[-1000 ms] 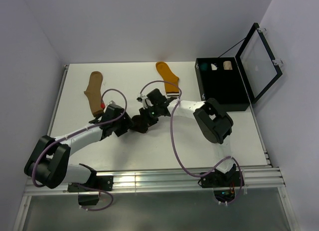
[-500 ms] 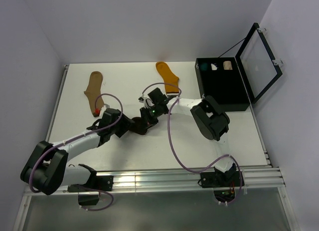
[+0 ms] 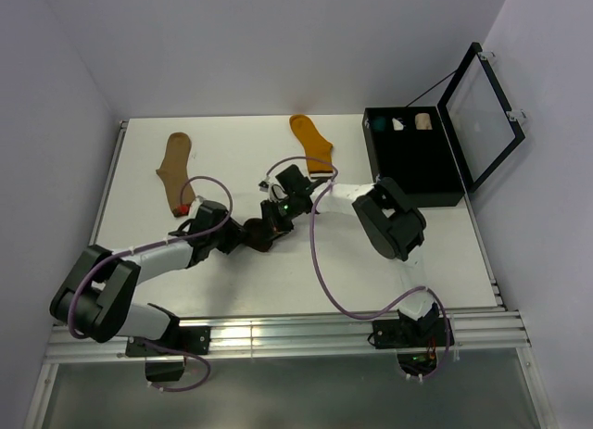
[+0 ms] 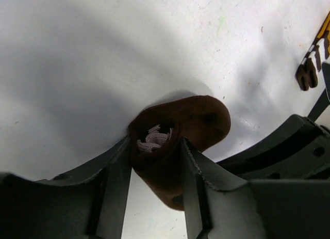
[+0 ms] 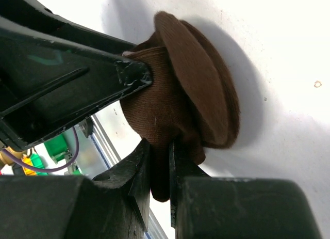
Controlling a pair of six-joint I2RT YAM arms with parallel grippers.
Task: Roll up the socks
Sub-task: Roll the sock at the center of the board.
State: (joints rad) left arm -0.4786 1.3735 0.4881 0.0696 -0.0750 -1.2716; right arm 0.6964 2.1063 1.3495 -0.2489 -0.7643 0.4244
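Gripping the soft dark brown sock [image 4: 202,120], I clamp its roll with left gripper [image 4: 154,152], its loose fold with right gripper [image 5: 159,161].

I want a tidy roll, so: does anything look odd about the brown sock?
Slightly: pale threads show inside the open end of the brown sock, bunched between the left fingers. Nothing else stands out.
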